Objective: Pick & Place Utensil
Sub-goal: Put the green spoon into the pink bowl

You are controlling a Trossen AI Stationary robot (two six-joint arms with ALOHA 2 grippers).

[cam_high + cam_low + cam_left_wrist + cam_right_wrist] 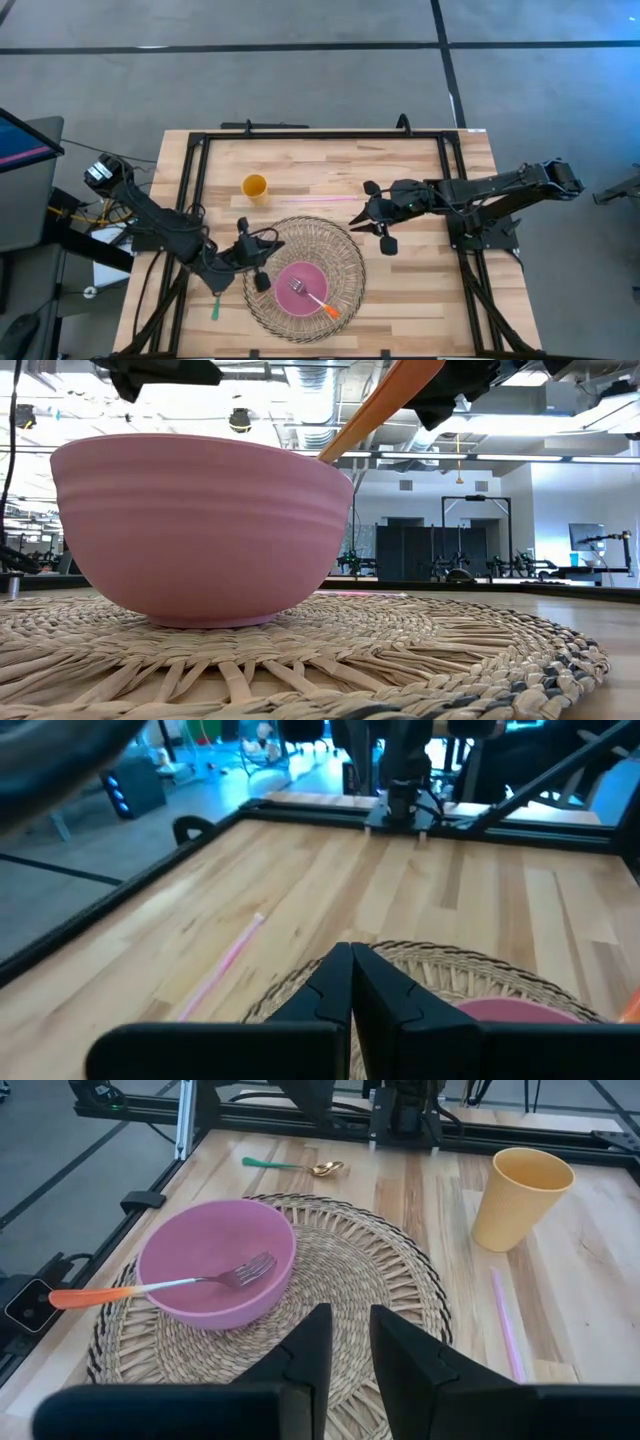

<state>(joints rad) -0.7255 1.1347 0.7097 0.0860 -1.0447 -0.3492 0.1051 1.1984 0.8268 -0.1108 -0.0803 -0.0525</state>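
Note:
A fork (312, 296) with an orange handle lies in a pink bowl (298, 283). Its tines (245, 1270) are inside, and its handle (95, 1294) leans on the rim and sticks out past it. The bowl stands on a round woven mat (340, 250). My left gripper (262, 256) is shut and hovers at the mat's left edge beside the bowl; its closed fingers (350, 995) show in the left wrist view. My right gripper (360, 218) is slightly open at the mat's far right edge, its fingers (348, 1348) pointing toward the bowl (215, 1260). In the low view the orange handle (375, 405) rises over the bowl (200, 525).
A yellow cup (255, 186) stands upright far left of the mat. A pink straw (325, 198) lies flat beyond the mat. A green-handled spoon (215, 308) lies near the table's near left edge, also seen as spoon (295, 1167). A black frame (190, 200) borders the table.

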